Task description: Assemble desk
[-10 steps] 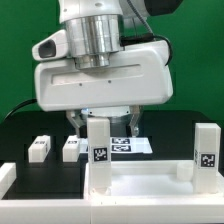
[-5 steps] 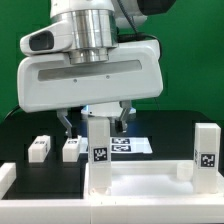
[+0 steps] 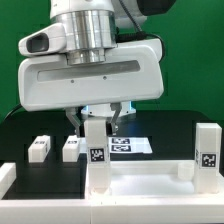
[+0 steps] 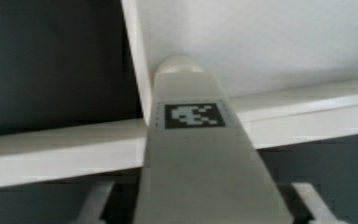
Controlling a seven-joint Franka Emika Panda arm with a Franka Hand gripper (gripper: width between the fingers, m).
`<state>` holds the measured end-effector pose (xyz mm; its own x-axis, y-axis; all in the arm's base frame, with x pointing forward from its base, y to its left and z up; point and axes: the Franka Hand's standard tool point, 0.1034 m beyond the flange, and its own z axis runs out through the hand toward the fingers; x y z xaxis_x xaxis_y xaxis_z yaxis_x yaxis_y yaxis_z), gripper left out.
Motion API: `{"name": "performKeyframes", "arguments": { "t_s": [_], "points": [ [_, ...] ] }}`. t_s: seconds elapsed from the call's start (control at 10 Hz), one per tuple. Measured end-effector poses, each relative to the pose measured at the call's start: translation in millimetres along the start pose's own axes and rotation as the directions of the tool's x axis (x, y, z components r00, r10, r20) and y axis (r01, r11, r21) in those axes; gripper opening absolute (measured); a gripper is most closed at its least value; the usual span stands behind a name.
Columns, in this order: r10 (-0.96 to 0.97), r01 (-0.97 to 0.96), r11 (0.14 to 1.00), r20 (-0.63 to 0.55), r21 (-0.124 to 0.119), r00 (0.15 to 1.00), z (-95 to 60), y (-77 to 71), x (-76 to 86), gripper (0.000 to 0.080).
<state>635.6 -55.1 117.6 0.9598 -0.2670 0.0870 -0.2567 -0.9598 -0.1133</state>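
Note:
The white desk panel [image 3: 150, 186] lies at the front of the exterior view. Two tagged legs stand upright on it, one at the near left corner [image 3: 98, 152] and one at the right [image 3: 207, 150]. My gripper [image 3: 92, 125] hangs over the left leg, with a finger on either side of its top. In the wrist view that leg [image 4: 197, 120] fills the middle, and my gripper [image 4: 206, 205] straddles it with each finger's dark pad against the leg. Two loose legs [image 3: 38, 148] [image 3: 70, 148] lie on the black table at the exterior view's left.
The marker board [image 3: 126, 146] lies flat on the black table behind the left leg. A white rim piece [image 3: 5, 176] shows at the exterior view's lower left. A green wall closes the back.
The gripper body has shifted toward the exterior view's left and come nearer the camera. The two fingers now stand closer in on either side of the left leg. The left leg's top has shifted slightly left.

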Motion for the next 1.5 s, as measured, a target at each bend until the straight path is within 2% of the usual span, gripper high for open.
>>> {"name": "performKeyframes", "arguments": {
  "t_s": [0.1, 0.2, 0.4, 0.5, 0.6, 0.7, 0.8, 0.9, 1.0, 1.1, 1.2, 1.3, 1.5],
  "points": [
    [0.175, -0.175, 0.984, -0.008, -0.016, 0.985, 0.9, -0.5, -0.4, 0.0287],
    [0.386, -0.386, 0.923, -0.009, -0.014, 0.923, 0.6, 1.6, -0.4, 0.0287],
    [0.702, -0.702, 0.712, 0.028, 0.005, 0.712, 0.3, 6.6, -0.9, 0.0288],
    [0.794, -0.795, 0.607, 0.041, 0.010, 0.606, 0.4, 6.9, -1.3, 0.0288],
    [0.880, -0.882, 0.472, 0.054, 0.003, 0.471, 1.1, 6.4, -2.7, 0.0290],
    [0.912, -0.913, 0.407, 0.061, -0.009, 0.406, 1.7, 3.2, -4.0, 0.0290],
    [0.920, -0.921, 0.389, 0.060, -0.009, 0.387, 1.8, 3.4, -3.9, 0.0295],
    [0.908, -0.909, 0.416, 0.060, -0.008, 0.415, 2.1, 3.5, -4.0, 0.0295],
    [0.876, -0.877, 0.480, 0.058, -0.008, 0.479, 2.1, 3.2, -4.2, 0.0504],
    [0.741, -0.742, 0.671, 0.043, -0.007, 0.670, 2.0, 0.6, -2.8, 0.0617],
    [0.591, -0.591, 0.807, 0.042, -0.001, 0.806, 5.1, -5.4, -4.0, 0.0617],
    [0.419, -0.420, 0.907, 0.055, 0.007, 0.906, 7.2, -11.7, -7.6, 0.0644],
    [0.304, -0.305, 0.952, 0.051, 0.014, 0.951, 8.7, -16.1, -12.2, 0.0648]
  ]
}}
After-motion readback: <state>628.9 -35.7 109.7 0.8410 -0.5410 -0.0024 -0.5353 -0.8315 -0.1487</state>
